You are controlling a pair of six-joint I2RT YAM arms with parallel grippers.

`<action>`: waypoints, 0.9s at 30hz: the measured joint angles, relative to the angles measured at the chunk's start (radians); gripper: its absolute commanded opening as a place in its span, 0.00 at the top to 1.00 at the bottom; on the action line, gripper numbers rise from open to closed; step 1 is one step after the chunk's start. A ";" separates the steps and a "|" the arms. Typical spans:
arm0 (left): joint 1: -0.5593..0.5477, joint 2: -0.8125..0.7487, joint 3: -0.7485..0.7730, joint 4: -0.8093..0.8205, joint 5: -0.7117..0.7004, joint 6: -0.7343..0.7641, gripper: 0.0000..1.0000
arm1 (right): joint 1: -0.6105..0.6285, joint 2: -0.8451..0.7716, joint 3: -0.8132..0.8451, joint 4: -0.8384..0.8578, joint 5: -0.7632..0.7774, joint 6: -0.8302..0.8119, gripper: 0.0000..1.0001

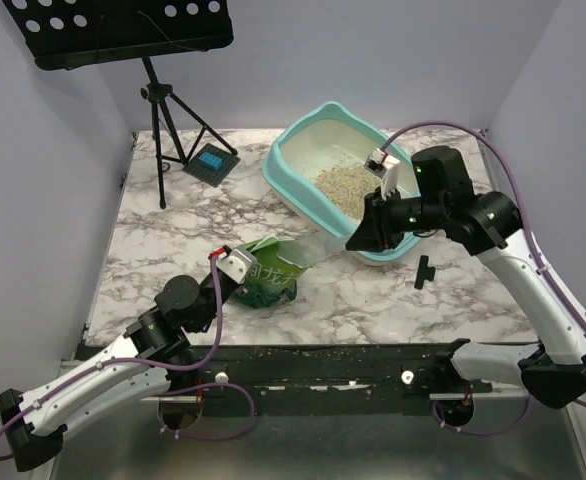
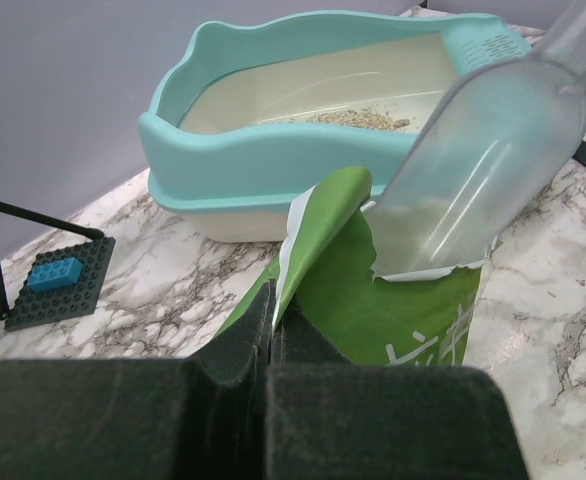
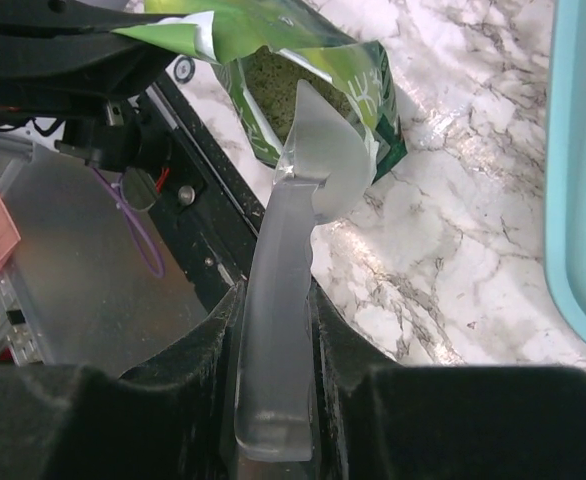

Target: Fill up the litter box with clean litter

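The turquoise litter box (image 1: 283, 172) stands at the back right, with a pile of beige clean litter (image 1: 343, 184) inside; it also shows in the left wrist view (image 2: 163, 150). A green foil bag (image 1: 271, 272) lies open at the table's middle front. My left gripper (image 2: 269, 310) is shut on the bag's torn edge (image 2: 318, 225). My right gripper (image 3: 278, 330) is shut on the handle of a clear plastic scoop (image 3: 283, 330), whose bowl (image 2: 473, 170) points into the bag's mouth. Litter inside the bag shows in the right wrist view (image 3: 273, 85).
A black tripod stand (image 1: 163, 110) and a dark baseplate with a blue brick (image 1: 211, 162) stand at the back left. A small black part (image 1: 423, 271) lies on the marble right of the bag. Loose granules lie along the table's front edge.
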 measured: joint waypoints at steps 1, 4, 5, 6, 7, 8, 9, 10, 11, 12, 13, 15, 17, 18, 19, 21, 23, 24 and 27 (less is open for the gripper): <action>0.000 0.000 0.000 0.000 0.000 0.000 1.00 | 0.007 0.007 -0.007 0.004 0.002 0.000 1.00; 0.000 0.002 0.000 0.000 0.000 0.000 1.00 | 0.028 0.036 -0.024 0.019 0.006 0.000 0.99; 0.000 0.004 0.000 0.000 0.000 0.000 1.00 | 0.034 0.051 -0.027 0.026 0.005 0.000 1.00; 0.000 0.006 0.000 0.000 0.001 -0.001 1.00 | 0.038 0.068 -0.027 0.032 0.005 0.001 1.00; 0.000 0.012 0.000 0.002 0.001 -0.002 1.00 | 0.042 0.086 -0.027 0.042 0.005 0.001 1.00; 0.000 0.018 0.000 0.004 0.002 -0.002 1.00 | 0.044 0.106 -0.027 0.050 0.003 0.003 1.00; 0.000 0.026 0.000 0.008 0.003 -0.003 1.00 | 0.047 0.128 -0.027 0.057 0.002 0.005 1.00; 0.000 0.033 0.001 0.010 0.005 -0.004 1.00 | 0.049 0.150 -0.027 0.063 -0.001 0.010 1.00; 0.000 0.040 0.001 0.013 0.007 -0.005 1.00 | 0.050 0.174 -0.027 0.069 -0.006 0.013 1.00; 0.000 0.046 0.003 0.016 0.009 -0.006 1.00 | 0.054 0.196 -0.027 0.074 -0.009 0.016 1.00; 0.000 0.050 0.004 0.017 0.010 -0.007 1.00 | 0.057 0.218 -0.027 0.077 -0.011 0.021 1.00; 0.000 0.054 0.004 0.020 0.013 -0.009 1.00 | 0.062 0.257 -0.025 0.079 -0.014 0.032 1.00; 0.000 0.054 0.004 0.020 0.013 -0.009 1.00 | 0.066 0.290 -0.022 0.087 -0.012 0.051 1.00; 0.000 0.054 0.005 0.020 0.013 -0.009 1.00 | 0.069 0.302 -0.019 0.089 -0.009 0.057 1.00; 0.000 0.055 0.006 0.018 0.013 -0.009 1.00 | 0.072 0.317 -0.012 0.089 -0.002 0.066 0.99; 0.000 0.061 0.013 0.012 0.012 -0.010 1.00 | 0.080 0.352 0.005 0.097 0.010 0.077 1.00; 0.000 0.069 0.022 0.006 0.012 -0.010 1.00 | 0.093 0.393 0.014 0.115 0.013 0.092 1.00; 0.000 0.073 0.024 0.002 0.011 -0.010 1.00 | 0.098 0.413 0.015 0.126 0.012 0.100 1.00; 0.000 0.074 0.024 0.000 0.012 -0.010 1.00 | 0.117 0.469 0.014 0.174 -0.005 0.129 1.00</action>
